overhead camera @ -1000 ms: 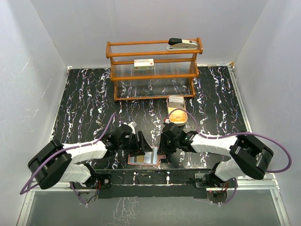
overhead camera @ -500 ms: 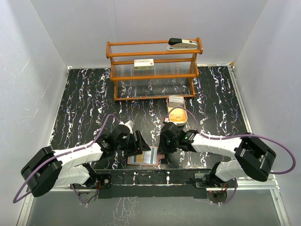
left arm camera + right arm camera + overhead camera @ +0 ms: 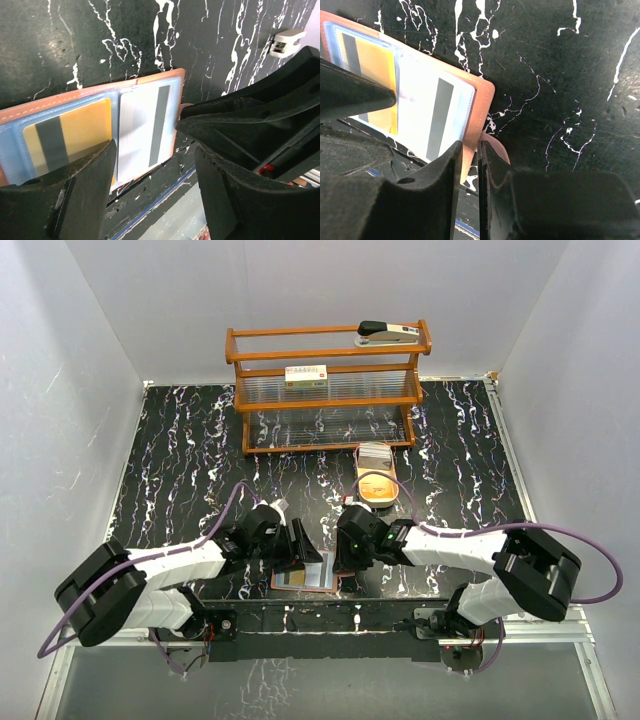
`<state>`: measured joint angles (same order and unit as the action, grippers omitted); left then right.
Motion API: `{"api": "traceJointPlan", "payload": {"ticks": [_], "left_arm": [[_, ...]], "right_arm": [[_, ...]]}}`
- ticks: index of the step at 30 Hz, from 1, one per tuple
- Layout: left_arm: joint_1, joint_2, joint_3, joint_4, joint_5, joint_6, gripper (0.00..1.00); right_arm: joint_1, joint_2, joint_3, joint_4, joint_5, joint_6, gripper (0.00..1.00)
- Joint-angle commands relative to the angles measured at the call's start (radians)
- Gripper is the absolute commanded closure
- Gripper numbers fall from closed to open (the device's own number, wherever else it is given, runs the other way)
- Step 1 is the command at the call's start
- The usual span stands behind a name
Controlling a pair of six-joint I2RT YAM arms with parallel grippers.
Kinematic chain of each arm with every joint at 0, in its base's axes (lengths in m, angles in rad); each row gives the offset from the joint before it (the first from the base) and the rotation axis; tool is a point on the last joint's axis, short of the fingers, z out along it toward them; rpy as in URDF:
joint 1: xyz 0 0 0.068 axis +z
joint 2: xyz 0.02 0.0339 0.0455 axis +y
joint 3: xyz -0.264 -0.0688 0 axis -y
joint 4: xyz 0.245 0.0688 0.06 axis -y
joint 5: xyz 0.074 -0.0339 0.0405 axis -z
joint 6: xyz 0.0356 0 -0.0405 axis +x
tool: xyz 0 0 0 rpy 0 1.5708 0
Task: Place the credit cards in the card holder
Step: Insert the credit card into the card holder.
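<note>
The reddish-brown card holder (image 3: 306, 576) lies open on the table near the front edge. A yellow card (image 3: 75, 130) and a white card (image 3: 145, 127), both with dark stripes, sit in its pockets. My left gripper (image 3: 298, 548) is open just above the holder, its jaws (image 3: 155, 200) wide apart and empty. My right gripper (image 3: 346, 556) is shut on the holder's right edge (image 3: 482, 95), beside its closing tab, in the right wrist view (image 3: 479, 160). The white card (image 3: 427, 110) lies just left of that grip.
An oval wooden tray (image 3: 379, 490) lies behind the right gripper, with a pale stack (image 3: 375, 453) at its far end. A wooden rack (image 3: 328, 400) stands at the back, with a cream-and-yellow box (image 3: 306, 375) and a stapler (image 3: 388, 333) on it.
The right gripper has edged slightly left along the holder's right edge. The left arm has shifted a little. The holder has stayed in place.
</note>
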<state>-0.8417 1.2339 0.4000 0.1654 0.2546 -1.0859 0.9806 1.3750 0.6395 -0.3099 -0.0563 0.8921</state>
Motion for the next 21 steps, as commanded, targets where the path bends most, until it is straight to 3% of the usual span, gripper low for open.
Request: {"api": "traceJointPlan", "payload": {"ticks": [1, 21], "left_arm": [[-0.011, 0.023, -0.029, 0.088, 0.048, -0.025, 0.37], [-0.026, 0.075, 0.031, 0.188, 0.074, -0.025, 0.36]], "right_arm": [[0.016, 0.001, -0.01, 0.038, 0.047, 0.018, 0.83], [0.017, -0.009, -0.008, 0.051, 0.164, -0.01, 0.86]]}}
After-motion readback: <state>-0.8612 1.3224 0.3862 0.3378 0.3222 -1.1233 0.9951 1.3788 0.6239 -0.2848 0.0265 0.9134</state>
